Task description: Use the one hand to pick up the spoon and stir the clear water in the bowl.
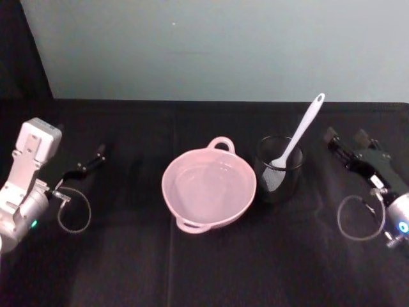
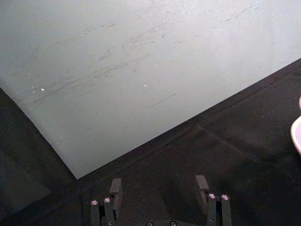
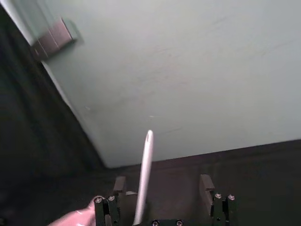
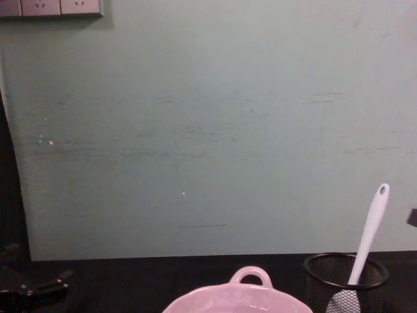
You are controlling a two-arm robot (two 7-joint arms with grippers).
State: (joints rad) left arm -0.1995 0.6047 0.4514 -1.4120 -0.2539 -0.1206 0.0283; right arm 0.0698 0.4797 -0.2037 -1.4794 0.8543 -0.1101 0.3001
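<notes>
Head view, from the left: the slim black left gripper (image 1: 96,158) sits low over the black tablecloth (image 1: 192,268), and the left wrist view shows its fingers (image 2: 115,189) spread wide with nothing between them. To its right, across bare cloth, we find the wide, glossy pale pink bowl (image 1: 165,186) with loop handles, holding clear water (image 1: 208,185) that we can barely tell from the pink. Just beyond the bowl from that gripper, touching it or not we cannot say, stands a black wire-mesh cup (image 1: 281,185), and in it the white spatula-like spoon (image 1: 301,132), paddle blade down inside the mesh, long slim handle rising out. Its long axis is tilted: the holed end leans away from the bowl and toward the slim black right gripper (image 1: 346,137), which lies near the cup on that side, aimed at the pale green wall (image 1: 223,45). In the right wrist view its fingers (image 3: 205,184) are likewise wide and empty, and the handle stands ahead of them, closer to one finger than the other. We judge the right gripper much the nearer: the spoon lies ahead of it and toward the bowl, whereas the left gripper would have to reach across the whole bowl.
</notes>
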